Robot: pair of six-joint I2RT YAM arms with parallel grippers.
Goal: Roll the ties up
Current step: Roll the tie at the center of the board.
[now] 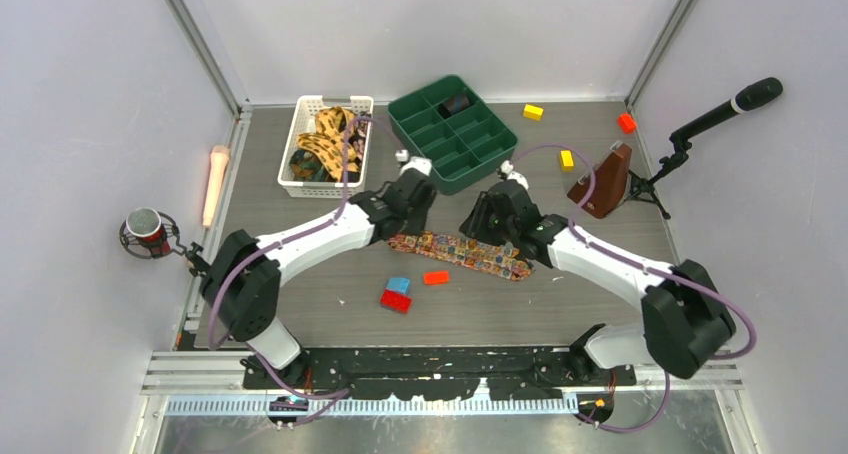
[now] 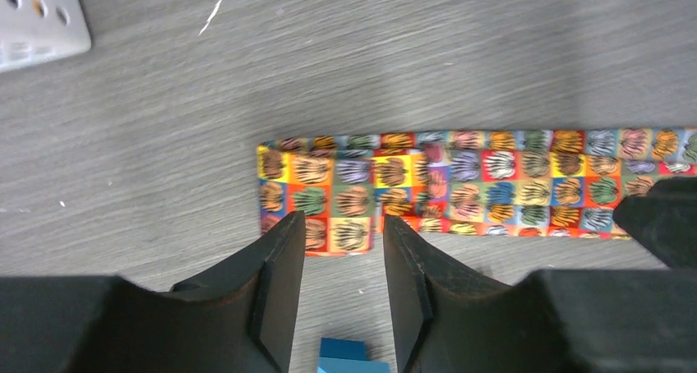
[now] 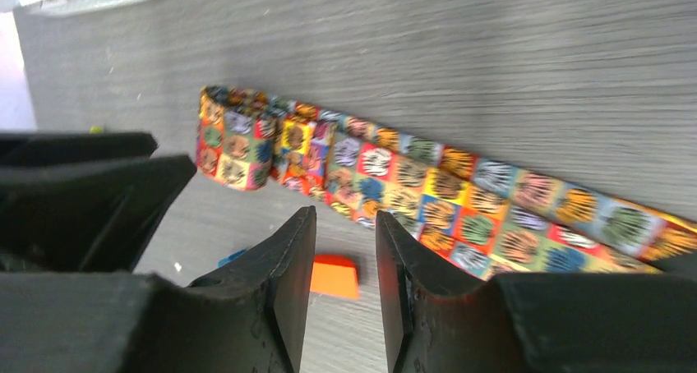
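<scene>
Top external alone shows ties in the basket.

We count one tie near, more ties in one far basket, too tangled to number; two yellow blocks, two orange blocks, one red block, one blue block; one tray.

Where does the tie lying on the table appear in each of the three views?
Top external: tie at picture centre, slanting left to right.
Left wrist: tie across the middle, from centre-left to right edge.
Right wrist: tie diagonal, upper left to right edge.
Landmark: blue block beside it, in top and left wrist.
</scene>
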